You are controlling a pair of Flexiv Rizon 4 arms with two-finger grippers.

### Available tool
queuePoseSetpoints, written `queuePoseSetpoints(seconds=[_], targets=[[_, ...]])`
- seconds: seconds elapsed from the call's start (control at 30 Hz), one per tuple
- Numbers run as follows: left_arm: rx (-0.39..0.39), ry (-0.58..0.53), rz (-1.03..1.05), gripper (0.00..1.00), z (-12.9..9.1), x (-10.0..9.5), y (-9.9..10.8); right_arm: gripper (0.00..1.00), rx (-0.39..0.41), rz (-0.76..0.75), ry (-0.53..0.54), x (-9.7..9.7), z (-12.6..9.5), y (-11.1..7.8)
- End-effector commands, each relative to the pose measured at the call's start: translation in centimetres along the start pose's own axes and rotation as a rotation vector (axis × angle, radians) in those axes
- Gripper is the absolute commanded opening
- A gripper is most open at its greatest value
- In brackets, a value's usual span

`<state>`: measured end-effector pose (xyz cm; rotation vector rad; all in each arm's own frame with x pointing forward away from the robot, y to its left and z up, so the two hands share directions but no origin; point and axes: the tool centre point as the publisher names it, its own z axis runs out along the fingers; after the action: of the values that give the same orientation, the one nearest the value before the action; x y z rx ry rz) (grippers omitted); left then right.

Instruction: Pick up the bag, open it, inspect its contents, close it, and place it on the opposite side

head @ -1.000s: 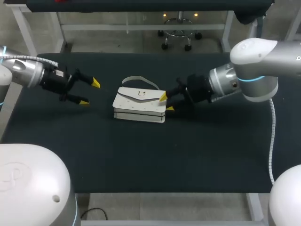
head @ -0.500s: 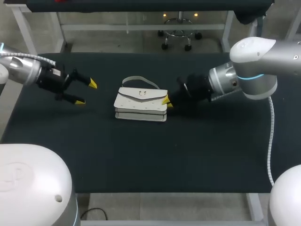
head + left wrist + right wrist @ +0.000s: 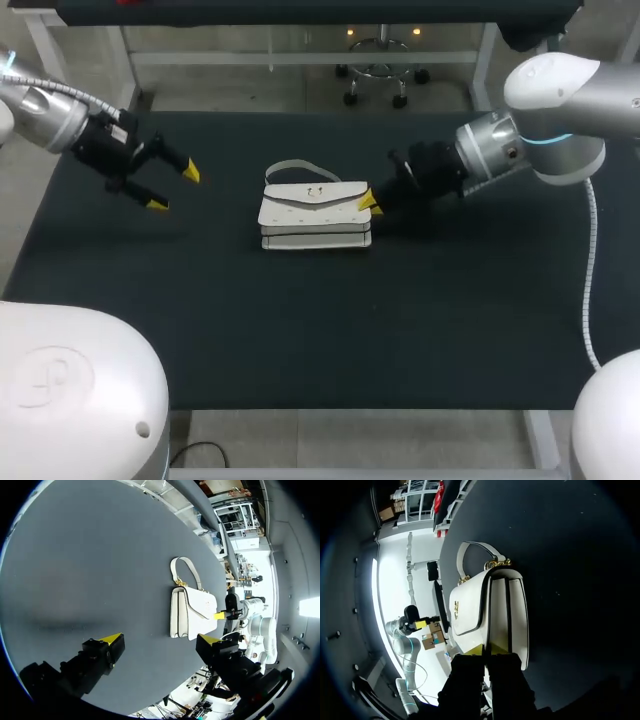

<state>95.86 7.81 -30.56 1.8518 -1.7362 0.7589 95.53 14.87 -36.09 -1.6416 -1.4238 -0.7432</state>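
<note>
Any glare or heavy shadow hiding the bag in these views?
Head view: even light, the white bag stands out on the black table, where shadows barely show. Left wrist view: the bag is evenly lit, no glare on it. Right wrist view: strong glare beyond the table's edge, but the bag is not washed out.

Bag [image 3: 315, 215] farther right, its end newly pinched in the right claw [image 3: 368, 203]; left claw [image 3: 174, 188] farther back.

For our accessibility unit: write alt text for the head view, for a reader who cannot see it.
A white handbag lies near the middle of a black table, with the right end effector closed on its right end. The left end effector hangs open, apart from the bag, to its left.
</note>
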Motion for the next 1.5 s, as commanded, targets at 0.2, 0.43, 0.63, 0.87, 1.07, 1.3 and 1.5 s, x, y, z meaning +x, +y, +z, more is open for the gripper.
queuePoseSetpoints(seconds=[0.2, 0.43, 0.63, 0.87, 1.07, 1.3, 1.5], targets=[[-0.003, 0.003, -0.001, 1.00, 0.1, -0.1, -0.1, 0.00, 0.003, 0.000, 0.000, 0.0, 0.1, 0.1], [0.000, -0.168, 0.044, 1.00, -0.5, -0.4, -1.9, 0.00, -0.016, 0.011, -0.029, -1.4, -1.6, 2.0], [-0.002, -0.215, 0.056, 1.00, -2.0, -1.2, -3.0, 0.00, -0.065, -0.010, -0.063, -2.5, -5.0, 3.7], [-0.028, -0.252, 0.061, 1.00, -2.9, -2.8, -4.2, 0.00, -0.098, -0.042, -0.107, -4.7, -8.8, 6.2], [-0.006, -0.313, 0.072, 1.00, -4.0, -3.4, -5.0, 0.00, -0.099, -0.063, -0.138, -6.2, -12.2, 8.2], [-0.011, -0.342, 0.103, 1.00, -5.6, -4.2, -5.5, 0.00, -0.094, -0.092, -0.161, -7.5, -16.4, 9.6], [-0.031, -0.360, 0.153, 1.00, -7.1, -4.8, -6.3, 0.00, -0.041, -0.115, -0.092, -8.5, -18.6, 10.6]])
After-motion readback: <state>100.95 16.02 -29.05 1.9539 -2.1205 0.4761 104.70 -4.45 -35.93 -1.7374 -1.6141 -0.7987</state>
